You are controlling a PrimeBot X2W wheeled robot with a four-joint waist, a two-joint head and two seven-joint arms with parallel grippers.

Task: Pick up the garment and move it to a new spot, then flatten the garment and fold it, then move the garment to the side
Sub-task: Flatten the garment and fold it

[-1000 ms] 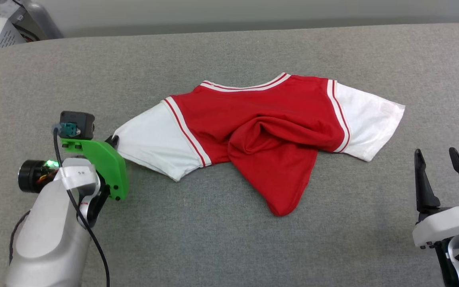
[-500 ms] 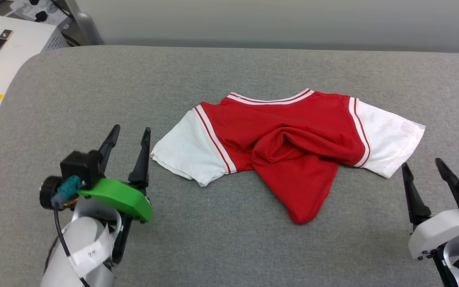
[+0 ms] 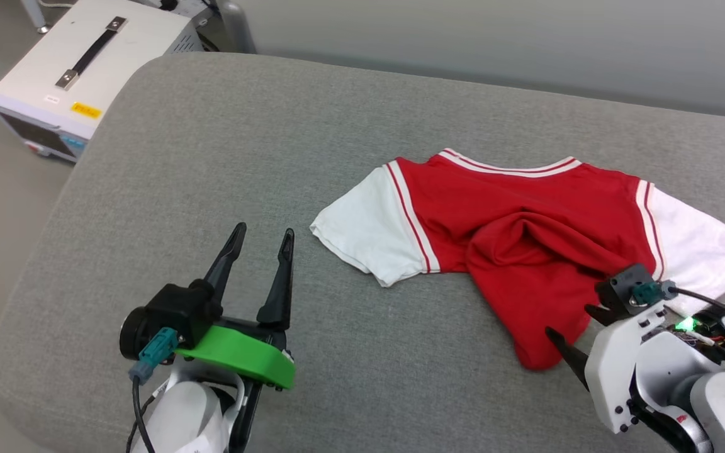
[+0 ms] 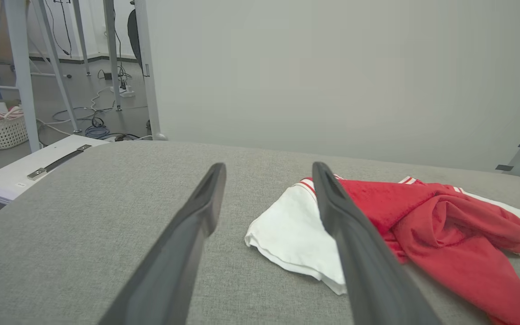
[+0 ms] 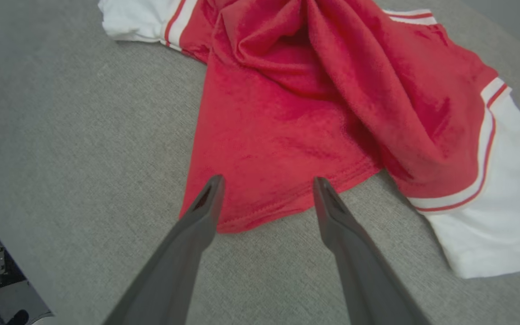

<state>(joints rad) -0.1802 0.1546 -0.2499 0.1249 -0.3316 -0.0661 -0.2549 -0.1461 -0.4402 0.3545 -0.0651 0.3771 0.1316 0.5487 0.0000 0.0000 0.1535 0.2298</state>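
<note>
Garment (image 3: pixel 526 207) ungripped; end effectors (image 3: pixel 265 228) (image 5: pixel 267 180) spread wide

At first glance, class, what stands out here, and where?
The red shirt with white sleeves lies crumpled on the grey pad, right of centre. The left end effector, on a bright green mount, stands open to its left; the right end effector is open at the red hem.

It looked like a lab: a white instrument box (image 3: pixel 79 69) with a carry handle (image 3: pixel 90 52) stood beside the grey padded table (image 3: pixel 211 157), and cables (image 4: pixel 99 131) trailed over the floor (image 4: pixel 61 104) among metal frame legs (image 4: pixel 23 76).
</note>
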